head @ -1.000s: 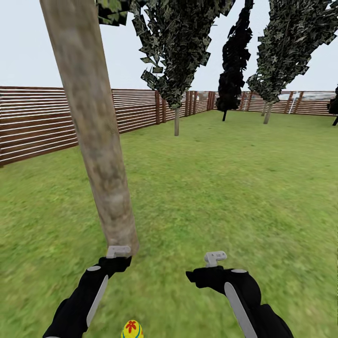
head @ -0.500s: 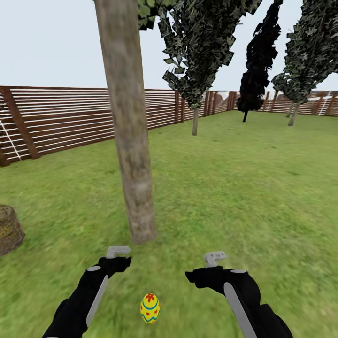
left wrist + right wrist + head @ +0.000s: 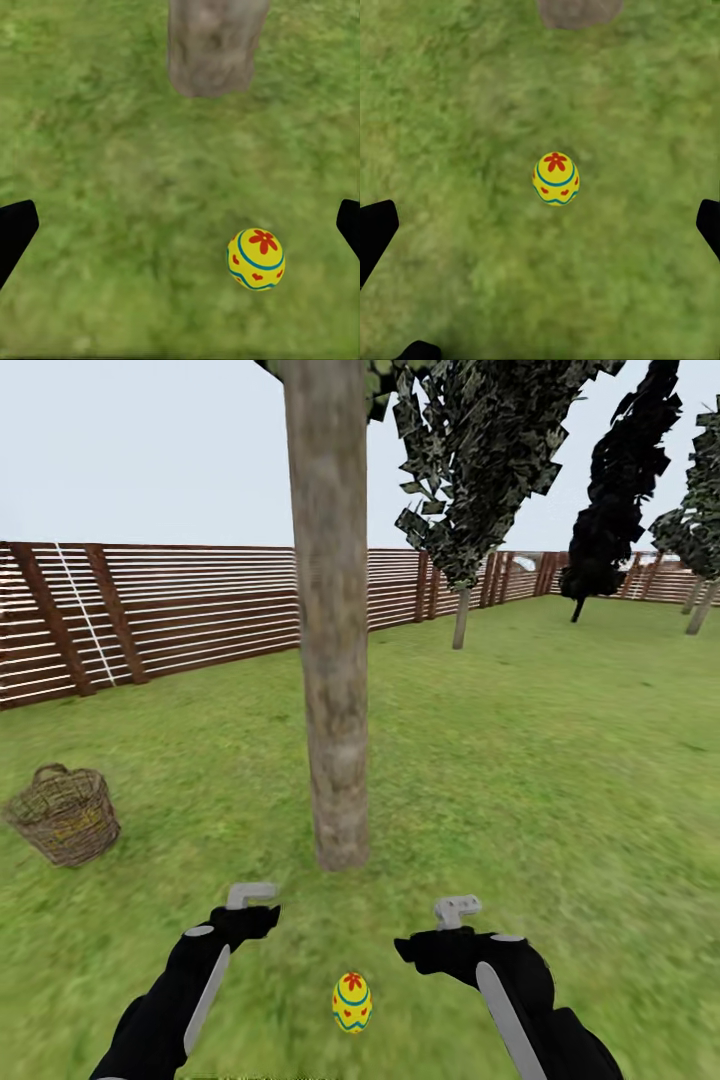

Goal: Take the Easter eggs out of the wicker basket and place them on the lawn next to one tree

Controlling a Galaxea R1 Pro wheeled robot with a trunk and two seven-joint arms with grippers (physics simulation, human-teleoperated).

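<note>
One yellow Easter egg (image 3: pixel 351 1002) with a red flower and blue-green bands lies on the lawn (image 3: pixel 560 780), between my two arms and just in front of the tree (image 3: pixel 333 660) with the thick grey-brown trunk. The wicker basket (image 3: pixel 65 815) stands on the grass to the left of the trunk; its inside is hidden. My left gripper (image 3: pixel 180 229) hangs open over the grass with the egg (image 3: pixel 256 259) below it, off to one side. My right gripper (image 3: pixel 540 229) is open too, almost straight above the egg (image 3: pixel 556 178). Neither holds anything.
A brown slat fence (image 3: pixel 180 610) runs along the left and the back. A thin-trunked tree (image 3: pixel 470 510) and a dark narrow tree (image 3: pixel 610 520) stand farther off. Open grass stretches to the right.
The head view has swung left, so the trunk, fence and egg have slid right in the picture and the basket has come fully into view. Both arms keep their pose.
</note>
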